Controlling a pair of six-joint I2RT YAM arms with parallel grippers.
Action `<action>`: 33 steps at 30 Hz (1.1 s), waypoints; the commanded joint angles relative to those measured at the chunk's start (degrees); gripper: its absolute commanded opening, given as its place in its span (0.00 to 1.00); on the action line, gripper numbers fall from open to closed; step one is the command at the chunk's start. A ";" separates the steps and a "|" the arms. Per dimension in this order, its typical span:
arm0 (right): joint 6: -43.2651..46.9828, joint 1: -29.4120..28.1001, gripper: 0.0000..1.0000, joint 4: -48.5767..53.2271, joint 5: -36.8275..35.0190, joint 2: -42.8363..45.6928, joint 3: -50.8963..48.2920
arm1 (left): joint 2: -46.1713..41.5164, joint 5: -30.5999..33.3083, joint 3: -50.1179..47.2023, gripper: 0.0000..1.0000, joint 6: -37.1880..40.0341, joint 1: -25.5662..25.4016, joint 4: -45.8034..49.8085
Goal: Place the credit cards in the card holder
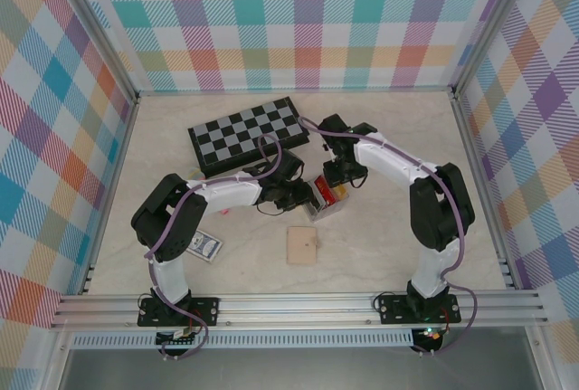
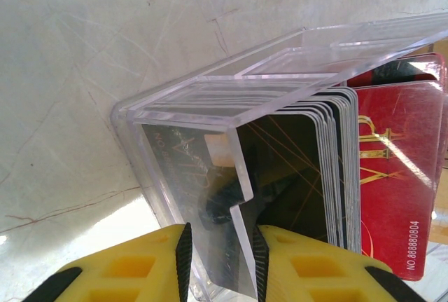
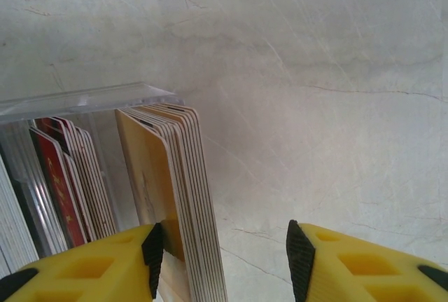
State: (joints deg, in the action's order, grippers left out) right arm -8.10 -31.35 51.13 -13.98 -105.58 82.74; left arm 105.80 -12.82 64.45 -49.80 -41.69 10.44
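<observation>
Wall of the card holder sits pinched in left pincer; right pincer gapes half open beside its credit cards.

Robot lab cell: plaid panel walls, aluminium framing around pale tabletop, left arm and right arm bolted on

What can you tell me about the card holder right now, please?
The card holder is a clear plastic box standing near the middle of the table. Black, red and gold-orange credit cards stand packed inside. The left gripper pinches one wall between its fingers; one finger of the right gripper sits against the gold-orange stack.
</observation>
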 commanded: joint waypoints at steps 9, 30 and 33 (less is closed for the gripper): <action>0.28 -0.42 0.44 1.69 -0.54 2.66 1.82 | 0.99 1.22 0.26 0.30 1.03 0.86 4.06; 0.32 -0.99 0.20 3.07 -1.64 1.42 3.39 | 1.23 0.88 0.24 0.30 1.05 0.87 3.86; 0.25 -1.08 0.18 3.17 -2.23 1.75 3.48 | 1.25 0.81 0.40 0.30 1.04 0.87 3.92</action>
State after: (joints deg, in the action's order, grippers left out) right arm -8.08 -32.25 52.42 -14.39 -104.95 84.58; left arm 105.80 -12.84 64.45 -49.80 -41.69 10.44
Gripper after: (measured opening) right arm 0.189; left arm 0.302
